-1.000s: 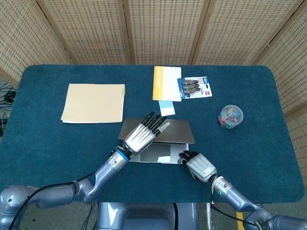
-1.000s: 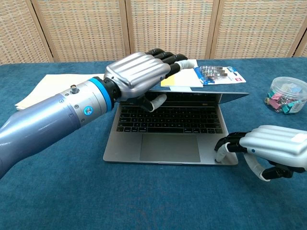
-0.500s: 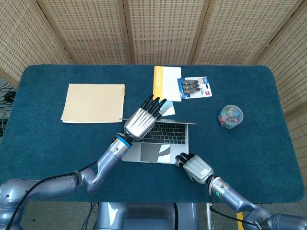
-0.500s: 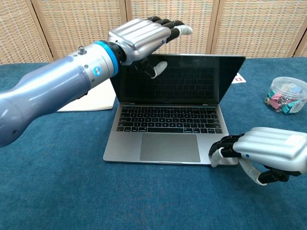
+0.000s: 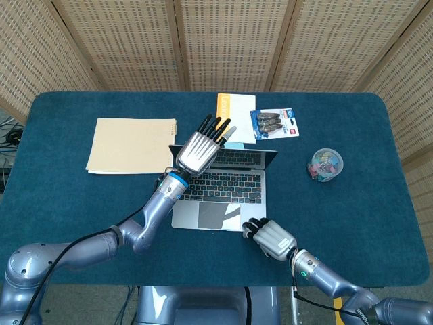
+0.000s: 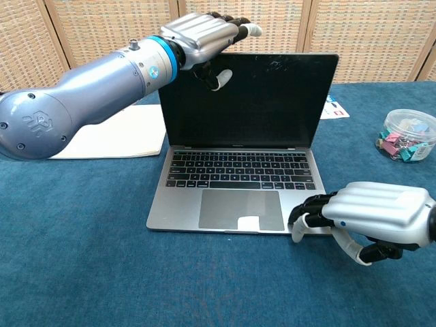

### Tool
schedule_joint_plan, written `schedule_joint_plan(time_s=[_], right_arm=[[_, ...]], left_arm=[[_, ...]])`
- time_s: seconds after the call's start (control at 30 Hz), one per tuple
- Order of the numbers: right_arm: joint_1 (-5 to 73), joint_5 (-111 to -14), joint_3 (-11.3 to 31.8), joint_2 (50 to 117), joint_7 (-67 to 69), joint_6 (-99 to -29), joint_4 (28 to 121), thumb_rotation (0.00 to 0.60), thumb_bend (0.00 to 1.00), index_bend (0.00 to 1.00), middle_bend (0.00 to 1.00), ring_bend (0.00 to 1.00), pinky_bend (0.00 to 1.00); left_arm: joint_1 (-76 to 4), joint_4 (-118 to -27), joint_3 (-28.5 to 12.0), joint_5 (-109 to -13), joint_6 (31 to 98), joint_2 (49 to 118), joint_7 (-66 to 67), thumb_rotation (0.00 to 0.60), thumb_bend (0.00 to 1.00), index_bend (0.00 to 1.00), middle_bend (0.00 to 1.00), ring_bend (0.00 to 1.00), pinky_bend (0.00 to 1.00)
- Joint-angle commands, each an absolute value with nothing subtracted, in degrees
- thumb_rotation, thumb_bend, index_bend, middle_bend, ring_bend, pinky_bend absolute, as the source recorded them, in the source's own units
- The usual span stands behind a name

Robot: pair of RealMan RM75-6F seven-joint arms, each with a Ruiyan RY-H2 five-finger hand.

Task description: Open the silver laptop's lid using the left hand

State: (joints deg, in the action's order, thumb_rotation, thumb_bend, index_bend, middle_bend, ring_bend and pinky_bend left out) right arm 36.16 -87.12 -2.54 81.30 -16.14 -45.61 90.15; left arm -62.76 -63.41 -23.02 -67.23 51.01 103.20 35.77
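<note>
Blue felt table (image 5: 81, 203), wicker screens (image 5: 223, 44).

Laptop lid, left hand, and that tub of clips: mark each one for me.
laptop lid (image 6: 259, 102), chest view, middle of the dark screen.
left hand (image 6: 197, 34), chest view, silver back of the hand at the lid's top corner.
tub of clips (image 5: 325, 164), head view, middle of the clear tub.

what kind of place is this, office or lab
Likely a staged office desk in a lab: a blue-covered table with a laptop, a manila folder and a tub of binder clips, enclosed by wicker screens.
</note>
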Motion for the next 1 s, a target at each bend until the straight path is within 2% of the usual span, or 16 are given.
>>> schedule_joint_plan(time_s=[0.03, 0.47, 1.0], right_arm=[[36.27, -87.24, -2.71, 81.33, -15.87, -45.73, 89.98, 0.600, 1.00, 0.25, 0.20, 0.13, 0.24], [36.91, -87.91, -3.18, 81.98, -15.05, -46.31, 89.20, 0.600, 1.00, 0.25, 0.20, 0.13, 0.24], [37.58, -86.30, -2.98, 82.59, -16.06, -45.95, 88.88, 0.600, 1.00, 0.25, 0.20, 0.13, 0.24]], left_arm=[[-63.34, -62.35, -23.07, -66.91, 51.07, 102.64, 34.83, 0.600, 0.55, 0.00, 0.00, 0.00, 0.00], [-65.41, -57.78, -23.05, -64.87, 50.09, 100.27, 33.91, 0.600, 0.55, 0.00, 0.00, 0.00, 0.00], [-66.89, -52.32, -21.23, -63.66, 49.05, 101.91, 30.96, 0.600, 0.55, 0.00, 0.00, 0.00, 0.00]])
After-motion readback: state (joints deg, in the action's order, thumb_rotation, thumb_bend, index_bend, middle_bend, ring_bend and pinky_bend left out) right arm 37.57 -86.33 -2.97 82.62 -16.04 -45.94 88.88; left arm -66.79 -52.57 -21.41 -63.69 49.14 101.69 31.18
